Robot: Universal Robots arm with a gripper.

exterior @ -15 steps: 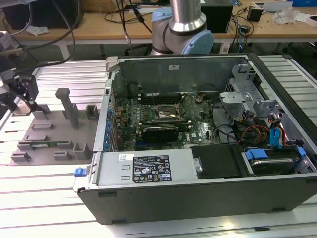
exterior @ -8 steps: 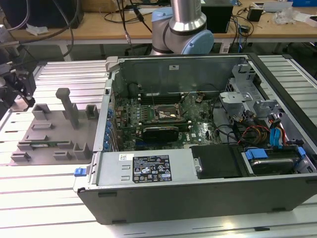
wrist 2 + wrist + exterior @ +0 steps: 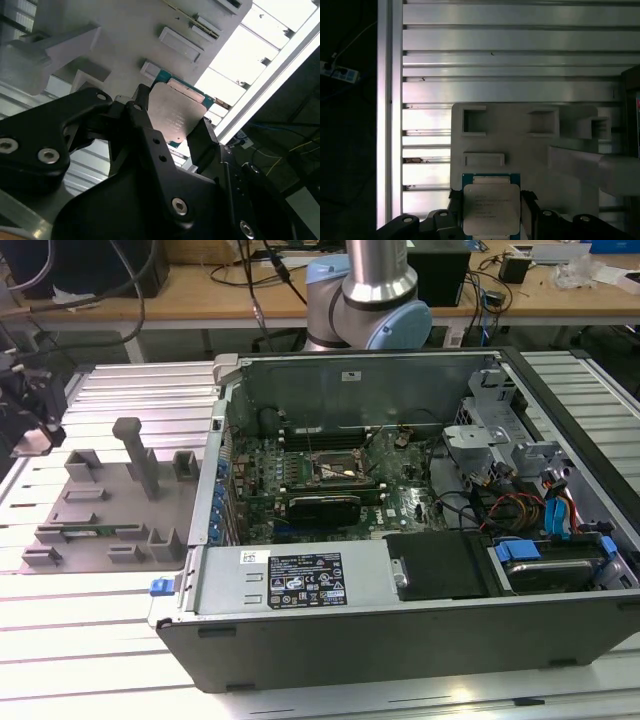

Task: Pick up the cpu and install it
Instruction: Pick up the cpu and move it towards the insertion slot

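The cpu (image 3: pixel 490 210) is pinched at two opposite edges between the black fingers (image 3: pixel 455 201) of the gripper (image 3: pixel 491 200), so the jaws are closed onto the chip rather than spread. In both wrist views the silvery top plate is turned toward the cameras. This edge grip is judged to be chosen so that the underside is left untouched and the chip is carried flat, ready for seating.

In the second wrist view the cpu (image 3: pixel 175 117) is seen against the grey fixture tray (image 3: pixel 125 30), over one of its edges. The chip is raised clear of the tray, not resting on it. Its underside is hidden, and one of its edges is cut off in the first wrist view.

At the exterior view's left the gripper (image 3: pixel 28 425) is cut by the frame edge, well apart from the open computer case (image 3: pixel 420 630). The black-framed socket (image 3: pixel 335 468) on the green motherboard (image 3: pixel 400 502) is small, and its state is hard to make out.
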